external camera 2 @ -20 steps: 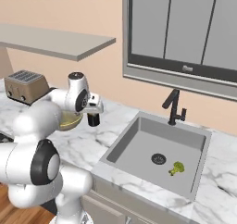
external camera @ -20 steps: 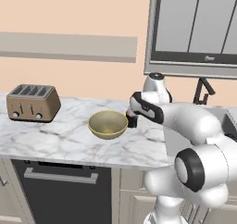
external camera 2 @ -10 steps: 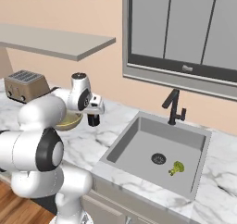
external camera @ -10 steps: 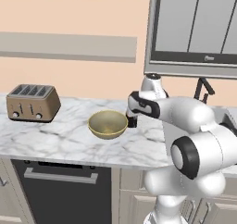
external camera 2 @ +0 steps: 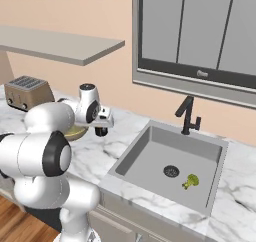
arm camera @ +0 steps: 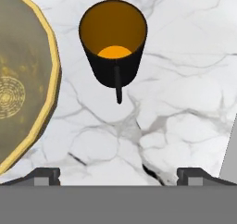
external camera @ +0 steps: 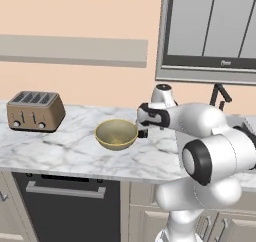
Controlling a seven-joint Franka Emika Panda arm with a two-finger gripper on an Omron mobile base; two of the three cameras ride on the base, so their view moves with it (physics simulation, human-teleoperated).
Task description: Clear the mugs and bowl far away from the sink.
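The black mug (arm camera: pixel 113 47) stands upright on the marble counter (arm camera: pixel 176 102), just beside the bowl (arm camera: pixel 21 84) and well apart from the sink (external camera 2: pixel 170 161). The gripper (arm camera: pixel 118 174) hangs above the counter with its jaws spread wide and nothing between them. In the hand view the mug lies ahead of the fingertips (arm camera: pixel 46 174), off the line between them rather than inside it, its thin handle pointing back toward the hand. The mug's axis is vertical, its mouth open to the camera. Before any closing, I judge the hand must advance toward the mug until the rim sits between the fingers.
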